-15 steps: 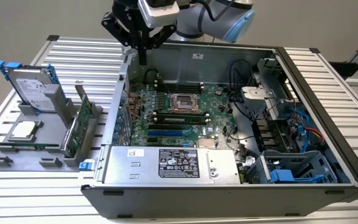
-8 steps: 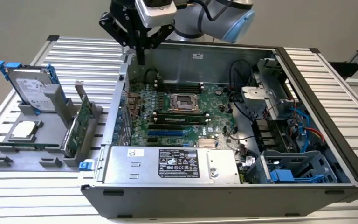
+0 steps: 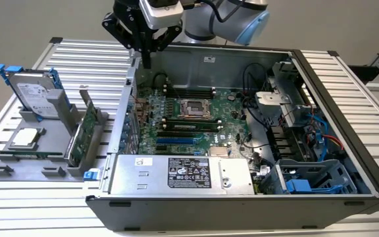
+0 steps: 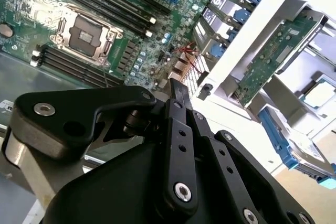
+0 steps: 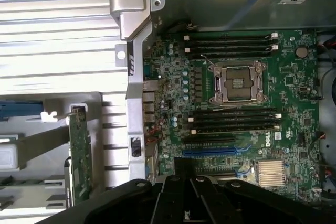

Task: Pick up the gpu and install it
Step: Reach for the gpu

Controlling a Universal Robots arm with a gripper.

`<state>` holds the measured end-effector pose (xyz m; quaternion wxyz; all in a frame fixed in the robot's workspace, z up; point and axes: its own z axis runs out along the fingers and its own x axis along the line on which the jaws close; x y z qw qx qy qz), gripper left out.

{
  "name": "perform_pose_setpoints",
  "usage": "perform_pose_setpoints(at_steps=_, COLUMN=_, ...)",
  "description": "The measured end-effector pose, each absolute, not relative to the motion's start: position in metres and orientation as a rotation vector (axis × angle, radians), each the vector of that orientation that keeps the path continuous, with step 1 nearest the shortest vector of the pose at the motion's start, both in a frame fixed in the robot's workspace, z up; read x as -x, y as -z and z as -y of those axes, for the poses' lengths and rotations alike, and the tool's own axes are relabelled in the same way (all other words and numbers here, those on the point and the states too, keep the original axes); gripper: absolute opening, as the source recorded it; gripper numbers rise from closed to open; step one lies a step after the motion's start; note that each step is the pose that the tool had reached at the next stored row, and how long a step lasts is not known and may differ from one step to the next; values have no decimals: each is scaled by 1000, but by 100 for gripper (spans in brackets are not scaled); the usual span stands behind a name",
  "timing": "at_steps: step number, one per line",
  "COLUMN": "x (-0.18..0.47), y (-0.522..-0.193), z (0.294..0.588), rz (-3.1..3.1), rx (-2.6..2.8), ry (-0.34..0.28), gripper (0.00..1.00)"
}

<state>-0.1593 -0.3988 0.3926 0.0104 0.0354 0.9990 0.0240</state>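
Exterior view: tool (image 3: 146, 63), pressed together and empty, hangs above the case's (image 3: 125, 98) rack-side wall; gpu (image 3: 84, 132) stands on edge at the rack's (image 3: 55, 129) case-side edge, camera-ward of the tool, long axis along that wall.

Bright even light, glare on ribbed table (image 5: 52, 24), dim shadow inside case (image 3: 229, 215)

Grey arm (image 3: 239, 27) with pale blue joint cap (image 3: 260, 20), black gripper (image 3: 146, 61).
Its matte black linkage bars (image 4: 176, 145) carry round silver screws (image 4: 182, 191); a black cable (image 3: 220, 15) loops across the rounded arm joint.
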Motion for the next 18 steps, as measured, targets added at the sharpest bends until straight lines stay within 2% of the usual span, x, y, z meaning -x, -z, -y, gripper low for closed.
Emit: perform_pose_setpoints(at_steps=18, x=166, y=-393, z=399, rz=-3118, rx=-110, ry=-75, gripper=0)
